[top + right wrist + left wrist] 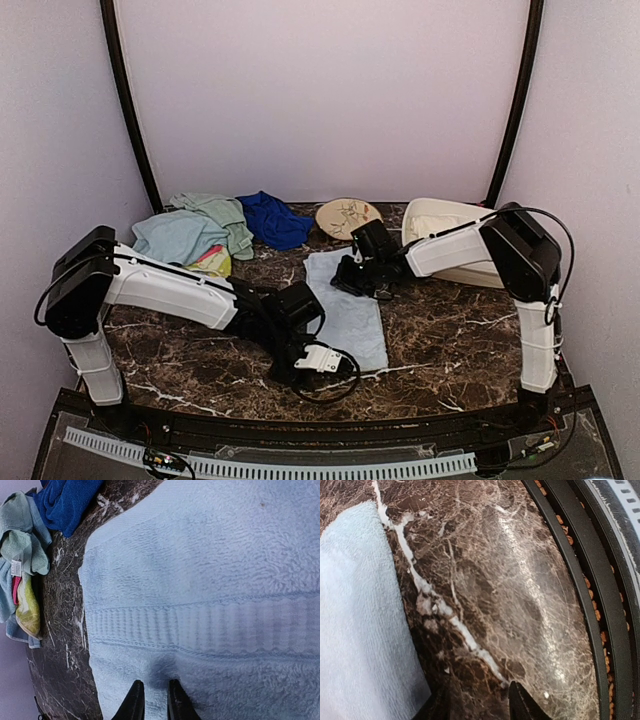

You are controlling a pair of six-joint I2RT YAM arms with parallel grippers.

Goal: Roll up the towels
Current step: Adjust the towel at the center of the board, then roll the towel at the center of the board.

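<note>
While the light blue towel (pixel 350 315) lies spread flat at the middle of the marble table (pixel 450 340), both arms reach in over it. Low in the top view, the left gripper (pixel 477 707) sits by the towel's lower left edge. Its wrist view shows the two fingers well apart over bare marble with nothing between them, and the towel's edge is just to their left. The right gripper (pixel 155 702) is down at the towel's upper edge, with its fingers drawn to a narrow slit over the terry; I cannot tell whether any cloth is pinched. At the upper left of the top view lies a heap of other towels (pixel 195 232), with a royal blue towel (pixel 272 218) beside it. A patterned plate (pixel 347 215) stands at upper centre and a white tub (pixel 455 208) at upper right
</note>
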